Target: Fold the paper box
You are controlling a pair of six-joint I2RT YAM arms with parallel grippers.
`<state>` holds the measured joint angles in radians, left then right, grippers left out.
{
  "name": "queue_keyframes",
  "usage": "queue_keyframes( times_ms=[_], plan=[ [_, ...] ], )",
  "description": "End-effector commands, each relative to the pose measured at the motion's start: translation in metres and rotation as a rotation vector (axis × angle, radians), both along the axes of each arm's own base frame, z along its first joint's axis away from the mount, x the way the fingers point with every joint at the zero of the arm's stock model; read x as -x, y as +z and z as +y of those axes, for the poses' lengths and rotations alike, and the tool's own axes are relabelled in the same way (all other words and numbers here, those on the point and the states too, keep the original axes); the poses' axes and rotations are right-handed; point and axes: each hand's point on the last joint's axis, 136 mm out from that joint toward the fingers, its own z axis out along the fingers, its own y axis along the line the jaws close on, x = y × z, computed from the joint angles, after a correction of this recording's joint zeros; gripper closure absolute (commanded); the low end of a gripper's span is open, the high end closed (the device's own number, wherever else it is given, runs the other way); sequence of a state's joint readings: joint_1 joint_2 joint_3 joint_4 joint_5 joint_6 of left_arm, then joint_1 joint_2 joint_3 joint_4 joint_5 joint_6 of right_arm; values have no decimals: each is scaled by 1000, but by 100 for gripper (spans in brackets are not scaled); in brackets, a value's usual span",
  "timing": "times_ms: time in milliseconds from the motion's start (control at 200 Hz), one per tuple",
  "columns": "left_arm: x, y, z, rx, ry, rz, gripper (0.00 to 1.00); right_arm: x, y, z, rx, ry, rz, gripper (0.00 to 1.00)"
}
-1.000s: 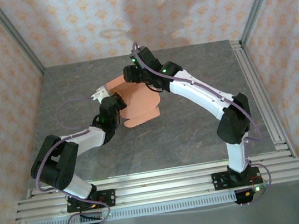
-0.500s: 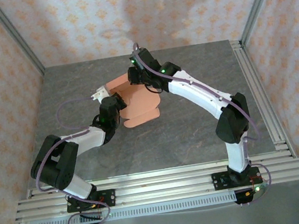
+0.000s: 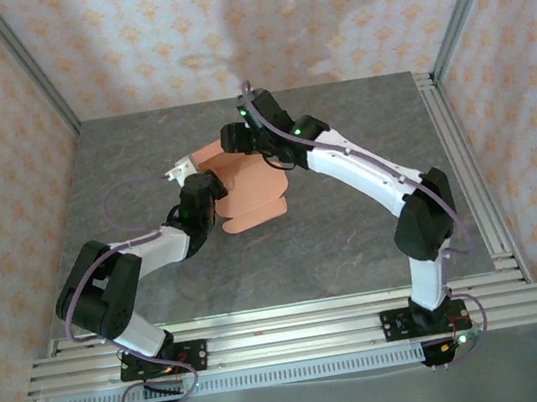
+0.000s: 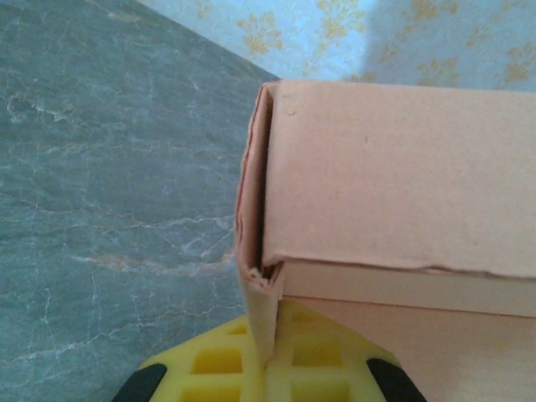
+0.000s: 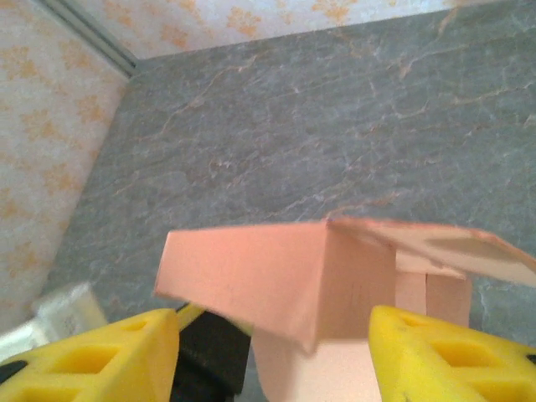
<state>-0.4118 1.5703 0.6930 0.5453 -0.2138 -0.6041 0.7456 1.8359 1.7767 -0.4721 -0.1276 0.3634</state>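
Three floral-papered walls point(image 3: 173, 33) around grey marbled tabletop point(image 3: 357, 248) under paper box point(image 3: 253, 198)

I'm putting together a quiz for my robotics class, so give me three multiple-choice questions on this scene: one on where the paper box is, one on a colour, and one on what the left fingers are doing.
1. Where is the paper box?
A) on the rails at the near edge
B) on the table, between the tips of the two arms
C) against the right wall

2. What colour are the left fingers?
A) blue
B) white
C) yellow

3. The left fingers are:
A) shut on an edge of the box
B) spread wide over bare table
C) gripping a cable

Answers:
1 B: the top view shows it between both wrists.
2 C: the left wrist view shows yellow pads.
3 A: the card's edge runs down into the pinch between them.
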Motion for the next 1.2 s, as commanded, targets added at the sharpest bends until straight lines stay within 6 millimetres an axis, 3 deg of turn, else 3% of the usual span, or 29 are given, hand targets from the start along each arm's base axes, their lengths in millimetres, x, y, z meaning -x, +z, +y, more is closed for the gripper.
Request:
queue_keyframes(
  times_ms=[0,165,335,415,511,656,731,946,1191],
  plan=[
    [-3,7,1,-4,1,28,100,22,64,-9,-92,95,-168,36],
    [-1,2,-4,-27,-70,61,100,43,82,-50,-79,157,-294,33],
    [4,8,-11,-37,-197,56,100,24,66,-122,-128,68,-253,40],
    [8,14,-20,-30,-274,46,100,20,52,-138,-157,116,-202,42],
    [12,24,-33,-7,-358,-1,100,25,31,-133,-118,247,-157,42],
    [16,34,-43,19,-423,-45,100,25,7,-124,-52,353,-101,56],
    [16,37,-39,21,-395,-53,100,28,4,-114,-91,410,-66,63],
    [12,37,-31,16,-338,-8,100,53,-9,-86,-66,544,-45,66],
    [11,34,-36,27,-358,5,100,49,-5,-54,-76,562,-124,73]
  ],
)
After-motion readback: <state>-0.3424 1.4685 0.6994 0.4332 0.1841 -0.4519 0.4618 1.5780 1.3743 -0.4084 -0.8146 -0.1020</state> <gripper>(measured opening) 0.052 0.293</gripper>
